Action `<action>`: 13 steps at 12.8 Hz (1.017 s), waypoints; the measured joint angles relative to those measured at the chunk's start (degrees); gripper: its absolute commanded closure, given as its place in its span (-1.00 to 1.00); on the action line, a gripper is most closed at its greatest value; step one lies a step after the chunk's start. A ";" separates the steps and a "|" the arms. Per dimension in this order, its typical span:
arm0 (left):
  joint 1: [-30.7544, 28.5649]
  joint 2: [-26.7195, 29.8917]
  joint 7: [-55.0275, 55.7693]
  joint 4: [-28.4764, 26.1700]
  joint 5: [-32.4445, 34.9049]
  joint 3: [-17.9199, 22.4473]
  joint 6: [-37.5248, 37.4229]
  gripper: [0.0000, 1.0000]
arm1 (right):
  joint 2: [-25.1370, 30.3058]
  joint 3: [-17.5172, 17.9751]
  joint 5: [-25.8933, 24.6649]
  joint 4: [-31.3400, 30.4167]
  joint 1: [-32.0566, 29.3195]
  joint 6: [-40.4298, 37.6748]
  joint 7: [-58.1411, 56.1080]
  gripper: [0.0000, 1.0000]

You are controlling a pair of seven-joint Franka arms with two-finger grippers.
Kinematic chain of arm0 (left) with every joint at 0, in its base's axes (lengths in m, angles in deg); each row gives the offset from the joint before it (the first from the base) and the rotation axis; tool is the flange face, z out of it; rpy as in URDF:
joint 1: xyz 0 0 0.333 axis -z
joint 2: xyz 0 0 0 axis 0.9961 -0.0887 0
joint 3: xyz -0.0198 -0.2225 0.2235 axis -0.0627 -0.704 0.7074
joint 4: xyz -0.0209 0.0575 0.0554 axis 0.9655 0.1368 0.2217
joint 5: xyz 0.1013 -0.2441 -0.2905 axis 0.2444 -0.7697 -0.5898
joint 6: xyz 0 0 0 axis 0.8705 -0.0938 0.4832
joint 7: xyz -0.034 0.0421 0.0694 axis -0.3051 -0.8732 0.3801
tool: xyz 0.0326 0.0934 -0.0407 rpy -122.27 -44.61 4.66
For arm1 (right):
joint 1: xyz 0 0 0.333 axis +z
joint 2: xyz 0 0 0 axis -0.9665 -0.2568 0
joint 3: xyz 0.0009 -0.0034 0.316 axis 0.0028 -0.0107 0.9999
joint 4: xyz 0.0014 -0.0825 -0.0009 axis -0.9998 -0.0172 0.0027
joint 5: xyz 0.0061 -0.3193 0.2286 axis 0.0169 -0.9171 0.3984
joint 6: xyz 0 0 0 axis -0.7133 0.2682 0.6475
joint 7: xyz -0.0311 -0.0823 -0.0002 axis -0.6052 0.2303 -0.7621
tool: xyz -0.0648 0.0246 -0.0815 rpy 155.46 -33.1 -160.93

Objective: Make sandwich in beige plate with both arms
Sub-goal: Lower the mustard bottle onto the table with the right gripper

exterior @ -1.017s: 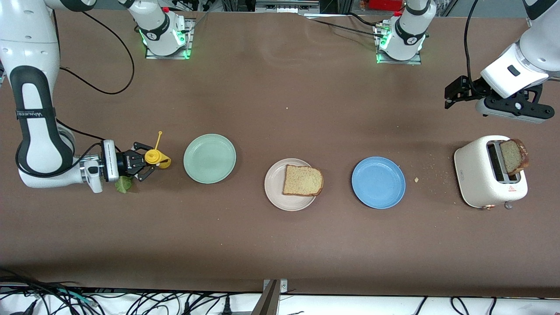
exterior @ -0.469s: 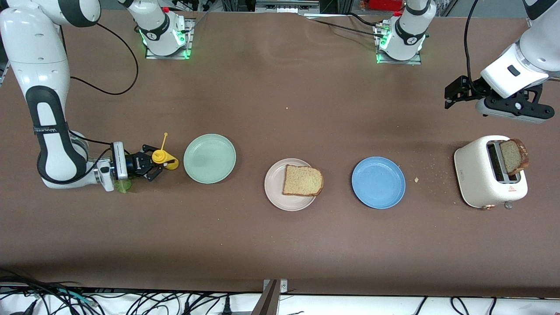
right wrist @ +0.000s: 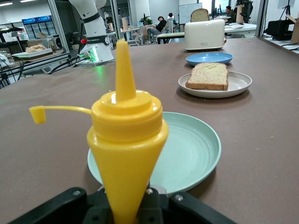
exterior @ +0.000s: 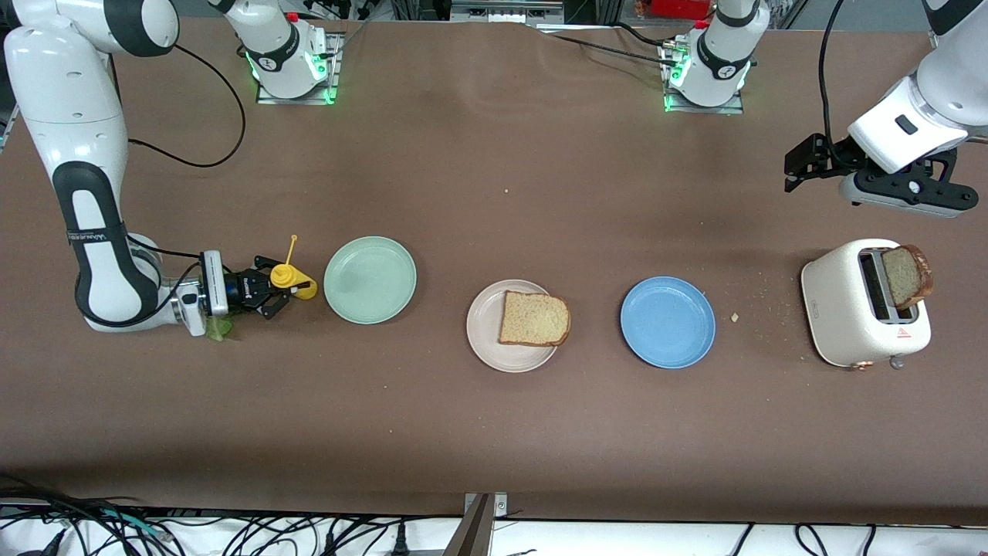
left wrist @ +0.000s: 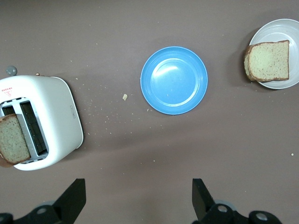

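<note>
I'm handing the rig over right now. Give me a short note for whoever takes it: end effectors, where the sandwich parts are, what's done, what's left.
Right end effector: shut on the yellow sauce bottle, at the right arm's end of the table beside the mint-green plate.
Left end effector: open, holding nothing, waiting above the table near the toaster.
Done: one bread slice lies on the beige plate.
Left: the second bread slice stands in the toaster slot; the lettuce leaf lies on the table under the right wrist. Both have yet to go on the beige plate.
The blue plate holds nothing.
</note>
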 measured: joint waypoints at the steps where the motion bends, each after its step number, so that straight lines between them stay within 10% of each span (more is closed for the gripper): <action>1: 0.00 0.00 0.00 0.00 0.00 -0.01 0.00 -1.00 | 0.00 -0.09 0.00 0.02 -0.11 0.00 0.00 0.47; 5: 0.01 0.00 0.00 0.00 0.00 -0.05 0.00 -1.00 | 0.00 -0.56 0.00 0.06 -0.50 -0.33 -0.02 0.17; 6: 0.00 0.00 0.00 0.00 0.00 -0.04 0.00 -1.00 | 0.00 -0.59 0.00 0.10 -0.50 -0.64 0.00 -0.07; 7: 0.00 0.00 0.00 0.00 0.00 -0.04 0.00 -1.00 | 0.01 -0.79 0.00 0.26 -0.50 -0.95 0.14 -0.83; 8: 0.00 0.00 0.00 0.00 0.00 -0.04 0.00 -1.00 | 0.07 -1.14 0.00 0.65 -0.50 -1.17 0.61 -1.00; 13: 0.01 0.00 0.00 0.00 0.00 -0.07 -0.42 -1.00 | 2.82 -3.99 -7.38 4.87 -0.85 -1.83 8.36 -1.00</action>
